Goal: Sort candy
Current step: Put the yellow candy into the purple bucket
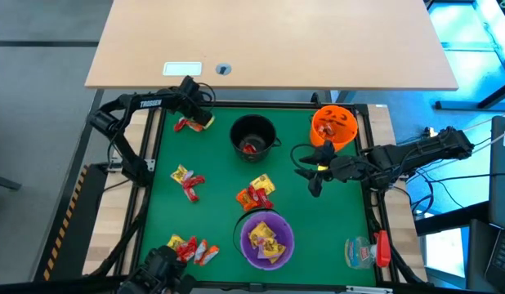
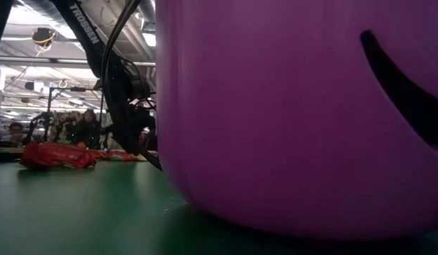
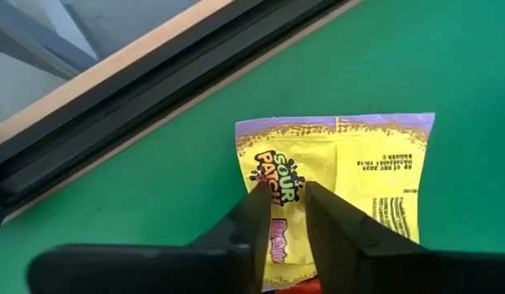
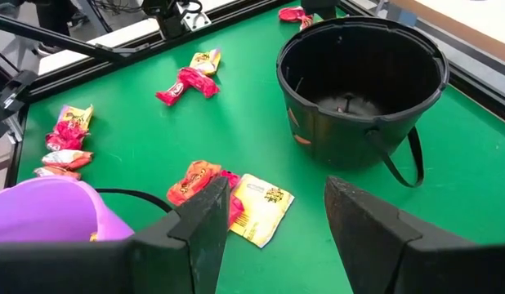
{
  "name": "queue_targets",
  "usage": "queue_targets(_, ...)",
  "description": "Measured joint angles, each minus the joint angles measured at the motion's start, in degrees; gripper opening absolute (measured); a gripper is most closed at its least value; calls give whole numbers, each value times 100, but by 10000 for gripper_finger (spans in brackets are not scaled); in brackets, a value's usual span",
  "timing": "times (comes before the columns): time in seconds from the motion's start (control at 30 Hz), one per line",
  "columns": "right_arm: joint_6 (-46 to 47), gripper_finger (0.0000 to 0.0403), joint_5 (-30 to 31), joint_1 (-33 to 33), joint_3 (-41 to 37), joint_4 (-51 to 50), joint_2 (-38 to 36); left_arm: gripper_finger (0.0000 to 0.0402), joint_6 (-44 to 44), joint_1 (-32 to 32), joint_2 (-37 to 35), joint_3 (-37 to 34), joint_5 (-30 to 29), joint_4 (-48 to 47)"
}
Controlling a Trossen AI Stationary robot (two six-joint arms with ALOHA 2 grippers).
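The left gripper [image 3: 283, 214], at the green mat's [image 1: 212, 175] 11 o'clock edge, is closing on a yellow candy [image 3: 350, 175]; the right gripper [image 4: 273, 216] is open.

The candy lies in small clusters of yellow, red and orange wrappers on the green mat: a yellow Sour Patch packet [image 3: 334, 175] flat at far left, others mid-left [image 1: 187, 181], near left [image 1: 192, 248] and centre [image 1: 256, 194]

A black bowl [image 1: 253, 135] sits at twelve o'clock on the green mat [image 1: 220, 192]; an orange bowl [image 1: 334, 125] at two; a purple bowl [image 1: 266, 238] at six; a clear plastic item with a red part [image 1: 365, 250] at five.
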Motion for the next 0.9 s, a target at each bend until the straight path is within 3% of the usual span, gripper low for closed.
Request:
queue_targets(0.17, 20, 198, 4, 0, 0, 0, 0, 9, 150, 7, 0, 1, -30, 9)
queue_targets(0.43, 88, 198, 1, 0, 0, 0, 0, 0, 257, 7, -467, -1, -9, 84)
queue_targets(0.67, 88, 198, 85, 0, 0, 0, 0, 0, 105, -245, -2030, -1, 187, -159)
queue_targets(0.9, 163, 198, 374, 0, 0, -1, 0, 0, -417, -1258, -3849, -1, 300, -154)
